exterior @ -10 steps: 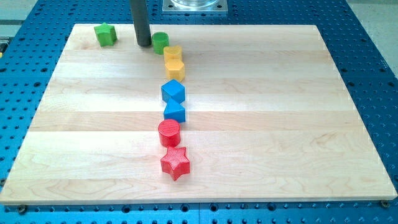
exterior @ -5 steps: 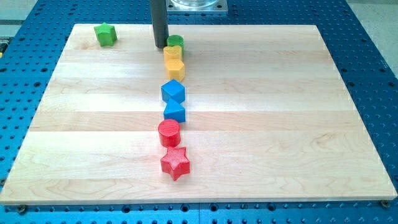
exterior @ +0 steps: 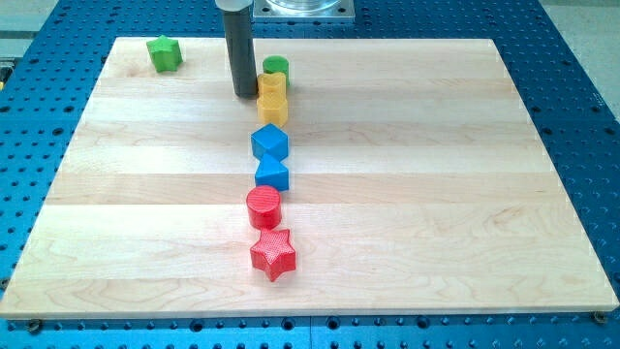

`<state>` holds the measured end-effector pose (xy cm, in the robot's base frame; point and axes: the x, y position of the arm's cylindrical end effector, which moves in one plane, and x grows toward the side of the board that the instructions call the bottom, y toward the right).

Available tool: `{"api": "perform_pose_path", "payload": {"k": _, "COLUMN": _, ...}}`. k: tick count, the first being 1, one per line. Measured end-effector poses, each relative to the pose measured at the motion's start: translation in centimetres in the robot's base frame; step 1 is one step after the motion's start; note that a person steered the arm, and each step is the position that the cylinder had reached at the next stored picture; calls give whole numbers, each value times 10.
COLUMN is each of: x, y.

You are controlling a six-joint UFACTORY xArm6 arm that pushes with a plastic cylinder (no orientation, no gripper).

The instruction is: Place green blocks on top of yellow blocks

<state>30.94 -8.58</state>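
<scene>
On a pale wooden board [exterior: 407, 194] set over a blue perforated table [exterior: 581, 116]: a column toward the view's bottom of green cylinder [exterior: 275, 70], two yellow blocks [exterior: 272, 97], two blue blocks [exterior: 270, 155], red cylinder [exterior: 263, 206], red star [exterior: 273, 254]. Green star [exterior: 164, 52] lies apart at top left. Tip [exterior: 244, 93], a bare rod with no jaws, stands just left of the upper yellow block.

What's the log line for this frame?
tip: left of yellow blocks | green cylinder: above yellows, touching | green star: top-left, apart

Bright, even lighting; sharp, soft shadows.
</scene>
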Motion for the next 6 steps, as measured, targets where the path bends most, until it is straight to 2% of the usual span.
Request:
{"api": "perform_pose_path", "payload": {"k": 3, "x": 0, "y": 11}}
{"api": "perform_pose_path", "payload": {"k": 5, "x": 21, "y": -89}}
{"api": "perform_pose_path", "payload": {"k": 6, "x": 49, "y": -140}}
